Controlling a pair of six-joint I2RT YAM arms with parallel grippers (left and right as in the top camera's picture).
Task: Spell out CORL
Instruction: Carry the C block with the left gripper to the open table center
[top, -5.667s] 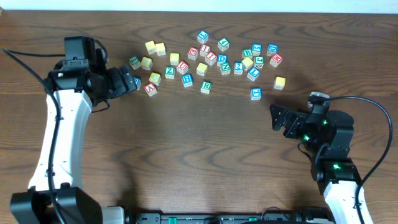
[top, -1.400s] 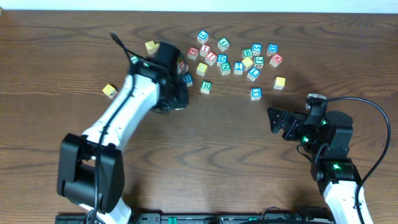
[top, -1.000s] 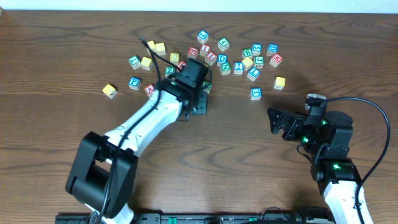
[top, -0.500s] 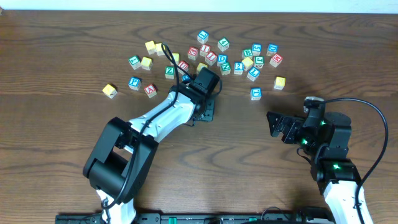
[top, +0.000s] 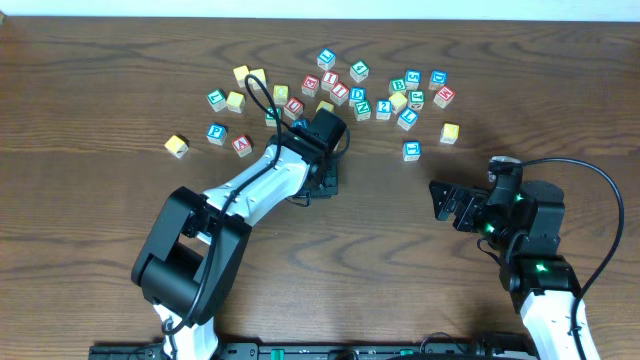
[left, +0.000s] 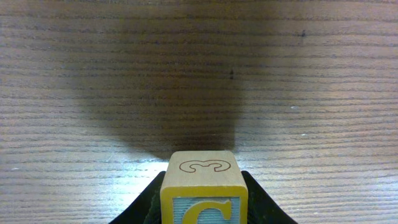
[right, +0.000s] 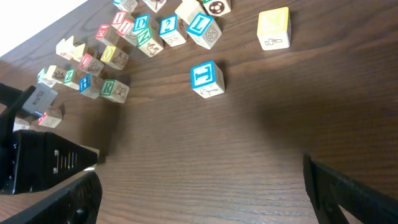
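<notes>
C cube (left: 202, 186), yellow-edged, sits clamped in the left gripper (top: 327, 180) at mid-table (top: 400, 290), just below the scattered letter cubes (top: 360, 95), while the right gripper (top: 441, 199) hangs wide open, well apart.

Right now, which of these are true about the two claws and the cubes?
The left claw holds a cube showing a C. True.
The right claw grips a cube. False: it is open and empty.
Every cube sits in one cluster. False: a yellow cube lies apart at the left.
The table is dark wood. True.
</notes>
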